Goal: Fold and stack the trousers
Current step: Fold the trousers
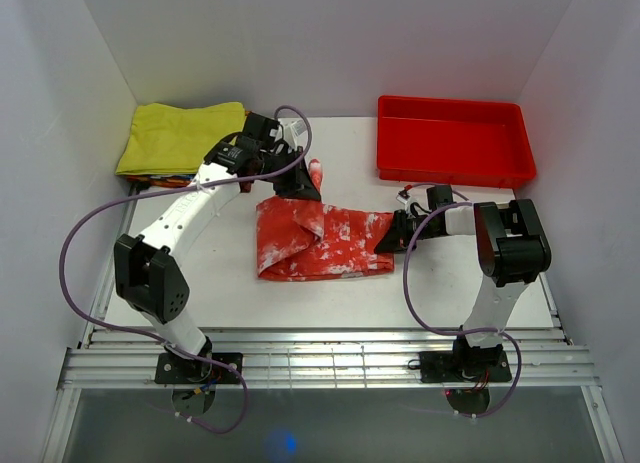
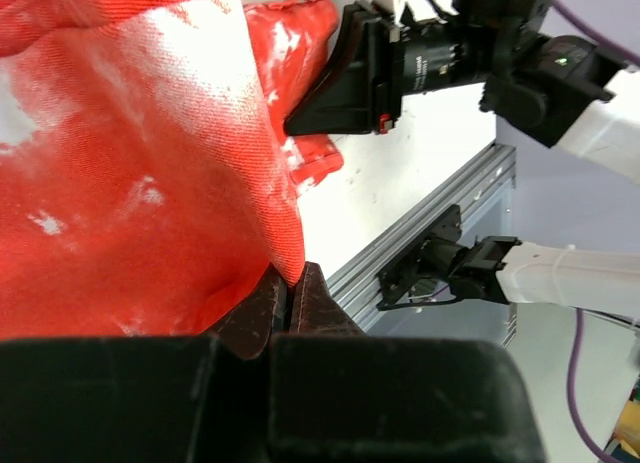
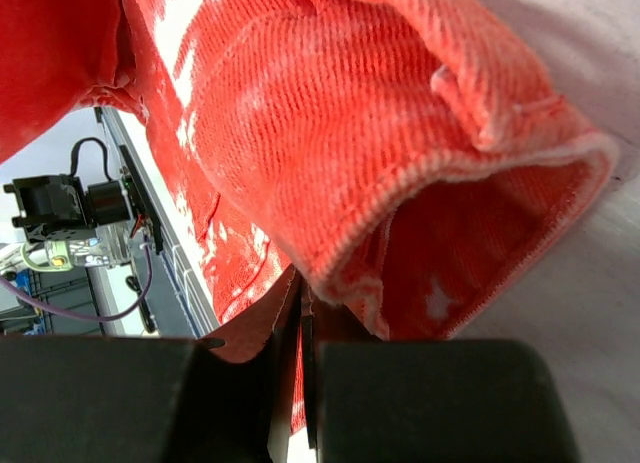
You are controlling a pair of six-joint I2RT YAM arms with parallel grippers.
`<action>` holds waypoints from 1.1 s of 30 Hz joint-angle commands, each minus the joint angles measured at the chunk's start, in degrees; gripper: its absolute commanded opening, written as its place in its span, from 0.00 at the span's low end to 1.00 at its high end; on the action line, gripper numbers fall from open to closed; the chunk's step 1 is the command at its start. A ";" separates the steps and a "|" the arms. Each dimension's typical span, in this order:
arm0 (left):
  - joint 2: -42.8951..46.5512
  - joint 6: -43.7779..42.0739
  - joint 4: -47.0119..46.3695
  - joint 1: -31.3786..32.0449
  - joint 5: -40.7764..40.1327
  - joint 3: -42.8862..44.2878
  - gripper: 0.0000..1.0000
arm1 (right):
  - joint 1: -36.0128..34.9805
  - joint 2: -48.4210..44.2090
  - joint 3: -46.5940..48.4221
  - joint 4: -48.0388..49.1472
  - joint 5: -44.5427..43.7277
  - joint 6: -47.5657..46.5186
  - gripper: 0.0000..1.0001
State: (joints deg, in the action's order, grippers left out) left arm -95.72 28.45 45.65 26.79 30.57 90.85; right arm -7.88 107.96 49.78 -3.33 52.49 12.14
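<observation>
Trousers [image 1: 320, 241], edges thinly pinched by clamped left gripper [image 1: 305, 186] and right gripper [image 1: 390, 235]: cloth may slip free mid-fold.

No text, label or number can be read anywhere

White table [image 1: 430, 283]: trousers [image 1: 320, 245], tray [image 1: 452, 172], yellow garment [image 1: 180, 133]

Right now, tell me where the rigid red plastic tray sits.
In the top view, the rigid red plastic tray sits far right on the white table, beyond the right tool and right of the mottled red-orange trousers.
</observation>
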 commanded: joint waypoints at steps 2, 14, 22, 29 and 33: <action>1.51 2.84 -1.61 1.86 3.71 3.02 0.00 | -0.65 1.37 -0.38 0.08 -5.73 -1.24 0.08; -7.19 10.21 -10.31 10.30 5.21 6.80 0.00 | -0.65 0.41 -1.53 1.40 -4.33 -1.24 0.08; -13.25 15.76 -18.13 13.81 3.45 3.20 0.00 | -0.65 -1.70 -3.19 2.63 -3.45 -0.37 0.08; -17.39 19.63 -23.41 14.79 2.13 1.18 0.00 | 0.14 -5.30 -3.29 0.64 -3.09 -1.68 0.14; -18.09 20.07 -24.73 14.96 2.13 -0.58 0.00 | 2.24 -9.34 -0.14 -9.37 -6.07 -7.21 0.18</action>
State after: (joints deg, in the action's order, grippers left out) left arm -114.98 46.65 24.71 41.65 32.36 91.05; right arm -7.44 102.48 47.09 -3.88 49.95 9.93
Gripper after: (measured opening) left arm 0.030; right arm 0.180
